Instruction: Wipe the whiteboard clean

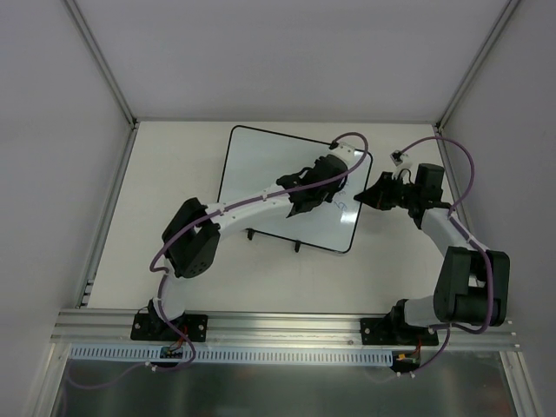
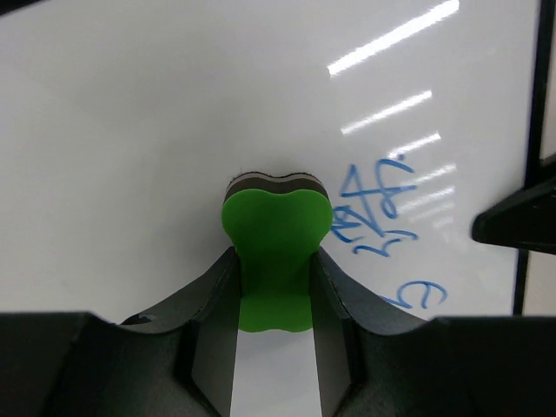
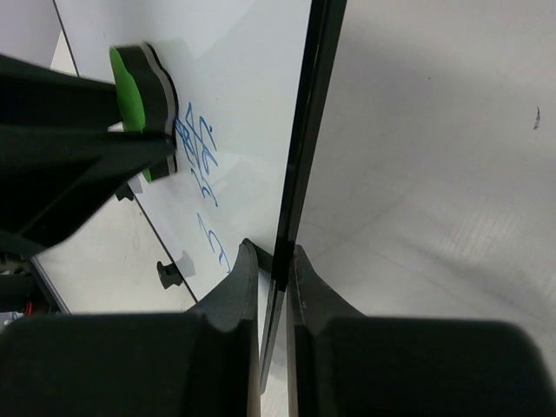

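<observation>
On the worktop [image 1: 165, 191], in its far middle part, the whiteboard [image 1: 269, 174] lies turned at an angle to the worktop's edges. Findings: it is a large white rectangle with rounded corners and a thin black rim [image 3: 304, 130]. Two small black feet [image 1: 252, 233] project from its near edge. The surface is glossy and carries streaks of reflected light. Most of it is bare white. Blue handwriting [image 2: 382, 204] occupies a patch close to the right-hand rim; the strokes are loose and I cannot read them.

My left claw [image 2: 276, 261] is over the board's right part, closed on a green eraser [image 2: 276, 221]. The eraser has a lobed green body with a pale layer and a dark pad beneath. The pad meets the board surface just beside the handwriting, to its left in the left wrist view.

My right claw [image 3: 274, 254] is at the board's right edge, pinched onto the rim with one finger on each side of it. The two claws are near each other, not touching.
</observation>
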Robot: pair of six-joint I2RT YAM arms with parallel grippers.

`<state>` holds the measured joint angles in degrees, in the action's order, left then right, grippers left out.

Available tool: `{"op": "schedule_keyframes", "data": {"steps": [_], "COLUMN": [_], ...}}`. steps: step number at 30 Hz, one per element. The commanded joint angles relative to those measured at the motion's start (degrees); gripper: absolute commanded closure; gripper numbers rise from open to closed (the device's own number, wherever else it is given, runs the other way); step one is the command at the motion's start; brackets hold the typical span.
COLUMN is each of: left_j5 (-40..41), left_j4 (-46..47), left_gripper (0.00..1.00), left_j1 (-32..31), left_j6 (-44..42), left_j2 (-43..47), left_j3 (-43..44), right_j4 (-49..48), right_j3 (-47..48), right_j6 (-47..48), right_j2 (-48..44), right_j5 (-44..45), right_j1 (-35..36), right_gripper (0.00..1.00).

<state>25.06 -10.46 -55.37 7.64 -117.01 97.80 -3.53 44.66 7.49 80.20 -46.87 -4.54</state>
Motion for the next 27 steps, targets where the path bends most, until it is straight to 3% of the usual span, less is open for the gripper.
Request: {"op": "schedule_keyframes", "data": {"steps": [1, 11, 18, 27], "left_j5": [2.89, -3.52, -8.71, -11.52], "left_j4": [-0.26, -0.09, -0.26, -1.93], "left_gripper": [1.0, 1.0, 1.0, 1.0], "left_j1": [6.5, 5.02, 0.01, -3.25], "left_j6": [-3.59, -7.1, -16.33, -26.97], "left_j2": [0.73, -1.99, -5.86, -8.06], "left_j3": [-2.61, 0.9, 5.64, 4.6], "right_j4": [-1.3, -1.3, -0.78, 0.89], "right_j3": [-0.46, -0.02, 0.33, 1.56], "right_j6": [5.52, 5.52, 6.14, 7.02], "right_j2": [-2.51, -1.98, -1.81, -1.89], "right_j5": [4.24, 4.6, 5.56, 6.62], "right_j1": [2.78, 3.39, 4.01, 4.27], "right_gripper": [1.0, 1.0, 1.0, 1.0]}}
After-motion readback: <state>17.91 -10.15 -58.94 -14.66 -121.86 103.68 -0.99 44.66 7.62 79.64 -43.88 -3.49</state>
